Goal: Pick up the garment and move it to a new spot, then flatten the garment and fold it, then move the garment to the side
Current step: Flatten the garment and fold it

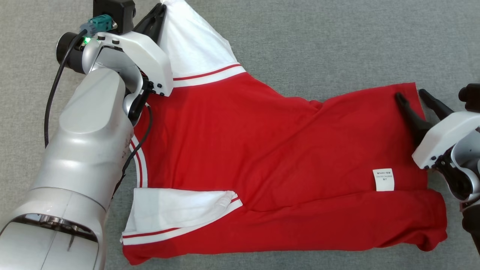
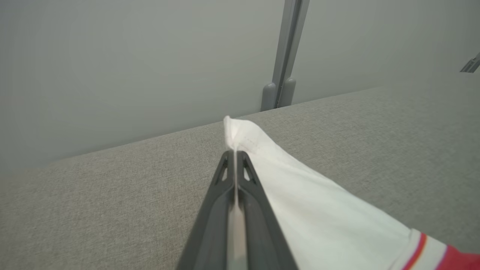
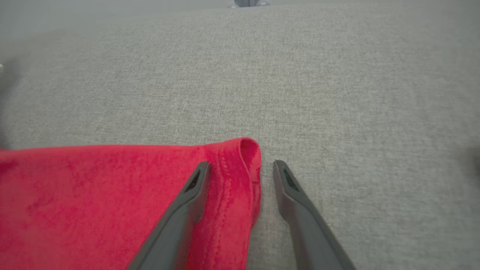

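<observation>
Pale left forearm point(image 1: 82, 157) fills near-left of head view, lying over the collar side of the garment point(image 1: 243, 150). Left gripper point(image 1: 162, 7) at far left: fingers pressed together, pinching the tip of the white far sleeve point(image 1: 191, 41). In the left wrist view a thin edge of white cloth shows between the closed fingers point(image 2: 235, 153), and a bit of sleeve point(image 2: 318, 210) pokes out past the tips and trails off right toward the red stripe.

Garment: red shirt, white sleeves with red stripes where they join the body, spread fairly flat on grey fabric surface point(image 1: 318, 45), collar to the left, bottom hem to the right. Near sleeve point(image 1: 176, 210) is folded in over the red body. White care label point(image 1: 383, 179) sits near the hem, right of centre.

Right gripper point(image 1: 410, 94) is at the far-right hem corner point(image 3: 247, 150), fingers spread wide, nothing clamped. One finger over red cloth, the other over bare grey surface, corner between them. Touching or just hovering: can't tell.
</observation>
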Robot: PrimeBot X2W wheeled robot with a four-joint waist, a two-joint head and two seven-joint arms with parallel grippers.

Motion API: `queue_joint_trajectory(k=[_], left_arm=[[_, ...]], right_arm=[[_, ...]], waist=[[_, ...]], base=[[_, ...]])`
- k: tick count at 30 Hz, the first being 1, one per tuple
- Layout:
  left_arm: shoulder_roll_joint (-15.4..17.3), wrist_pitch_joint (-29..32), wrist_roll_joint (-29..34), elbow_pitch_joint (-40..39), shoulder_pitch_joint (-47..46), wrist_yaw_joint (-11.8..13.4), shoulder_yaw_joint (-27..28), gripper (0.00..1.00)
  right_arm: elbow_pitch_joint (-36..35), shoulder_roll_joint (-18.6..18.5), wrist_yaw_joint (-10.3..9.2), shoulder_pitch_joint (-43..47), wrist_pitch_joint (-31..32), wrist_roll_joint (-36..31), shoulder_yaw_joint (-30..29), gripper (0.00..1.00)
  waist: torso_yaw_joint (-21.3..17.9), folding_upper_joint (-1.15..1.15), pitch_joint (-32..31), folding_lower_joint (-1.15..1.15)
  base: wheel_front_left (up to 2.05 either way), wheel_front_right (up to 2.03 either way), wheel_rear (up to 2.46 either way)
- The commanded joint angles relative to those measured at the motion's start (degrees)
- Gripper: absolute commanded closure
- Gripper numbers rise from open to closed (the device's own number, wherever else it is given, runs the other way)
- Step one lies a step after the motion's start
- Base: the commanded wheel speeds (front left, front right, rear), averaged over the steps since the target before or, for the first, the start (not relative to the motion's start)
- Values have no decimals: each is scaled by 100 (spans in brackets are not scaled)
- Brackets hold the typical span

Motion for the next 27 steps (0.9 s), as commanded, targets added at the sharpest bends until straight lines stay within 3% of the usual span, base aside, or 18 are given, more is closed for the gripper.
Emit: queue_joint_trajectory(k=[1,2,7,19,27], left_arm=[[23,-53,-60,-41,-50,-5,-36,100],[16,-74,-111,-67,-40,-6,-79,100],[58,-213,-311,-220,24,-6,-263,100],[387,-585,-536,-1143,491,21,-303,100],[856,-638,-622,-3240,1967,446,-104,100]], right_arm=[[64,-74,1,-105,83,81,51,69],[115,-94,1,-145,130,176,133,100],[162,-285,1,-386,-186,315,256,100],[-306,-241,1,-165,-1158,378,148,100],[-1104,-172,1,760,-1393,1000,-50,100]], waist=[[28,0,6,0],[46,0,6,0],[110,0,-27,0],[89,0,-397,0],[102,0,-632,0]], base=[[0,0,0],[0,0,0],[0,0,0],[0,0,0],[0,0,0]])
